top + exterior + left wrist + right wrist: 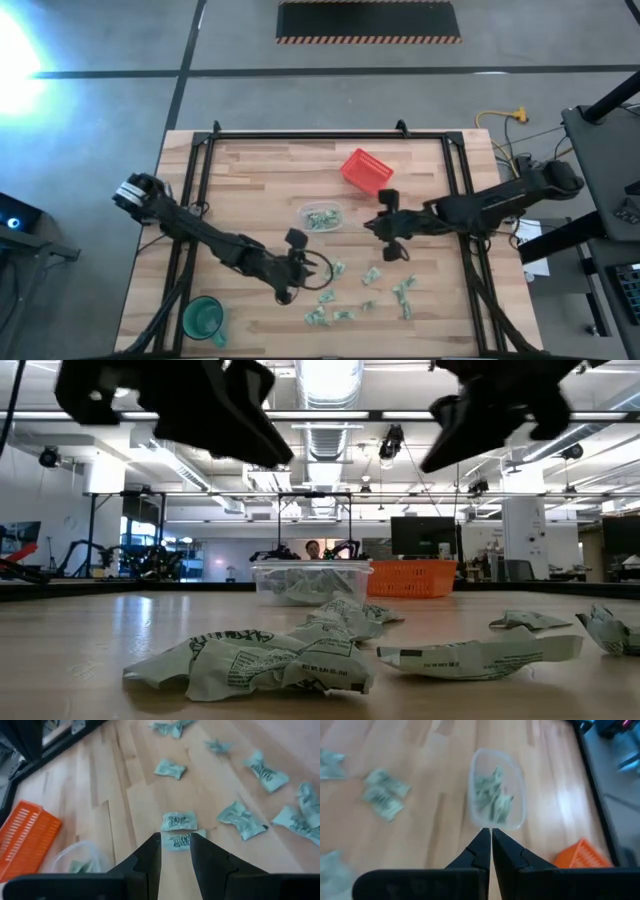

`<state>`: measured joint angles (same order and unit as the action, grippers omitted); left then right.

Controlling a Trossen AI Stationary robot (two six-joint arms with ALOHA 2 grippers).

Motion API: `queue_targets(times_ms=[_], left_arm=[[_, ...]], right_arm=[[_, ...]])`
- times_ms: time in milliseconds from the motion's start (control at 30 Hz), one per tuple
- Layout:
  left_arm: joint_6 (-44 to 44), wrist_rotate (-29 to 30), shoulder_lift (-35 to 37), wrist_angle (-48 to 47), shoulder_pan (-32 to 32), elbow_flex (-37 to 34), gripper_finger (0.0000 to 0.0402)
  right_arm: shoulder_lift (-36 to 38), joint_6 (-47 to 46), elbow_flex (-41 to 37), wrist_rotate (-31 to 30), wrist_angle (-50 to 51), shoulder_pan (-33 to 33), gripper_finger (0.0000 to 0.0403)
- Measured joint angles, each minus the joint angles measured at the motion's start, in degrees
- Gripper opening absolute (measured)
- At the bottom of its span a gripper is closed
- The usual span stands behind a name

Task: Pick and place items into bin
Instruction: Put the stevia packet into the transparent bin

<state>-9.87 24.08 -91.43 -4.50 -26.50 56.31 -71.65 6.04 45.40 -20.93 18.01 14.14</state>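
Our left end effector [175,851] hovers, fingers apart, over small pale green wrapped pieces [178,820] on the wooden desk [250,180]. Our right end effector [491,845], fingers together and empty, hangs beside the small clear plastic container [496,787]; a red mesh basket [366,171] sits near.

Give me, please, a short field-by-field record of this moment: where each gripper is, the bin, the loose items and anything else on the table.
left gripper: open, above a wrapped piece among the loose items
right gripper: shut, nothing seen between its fingers, over bare wood beside the bin
bin: clear container near table centre, several wrapped pieces already inside
loose items: pale green wrapped pieces scattered on the wood in front of the bin
red basket: behind the bin
green cup: near the left front corner of the table
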Motion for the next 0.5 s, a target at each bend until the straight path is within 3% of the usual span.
queue_targets(times_ms=[167,267,500], left_arm=[[0.4,-0.1,-5.1,0.0,2.1,3.1,0.0087],[0.5,-3.9,-8.0,0.4,3.7,5.4,0.0093],[0.7,-10.3,-14.3,0.2,6.9,9.7,0.0156]], right_arm=[[4.3,-4.7,-1.9,0.0,3.6,2.0,0.0009],[5.4,-5.6,-2.8,0.0,3.8,2.3,0.0008],[5.5,-6.1,-4.2,0.0,3.7,2.2,0.0008]])
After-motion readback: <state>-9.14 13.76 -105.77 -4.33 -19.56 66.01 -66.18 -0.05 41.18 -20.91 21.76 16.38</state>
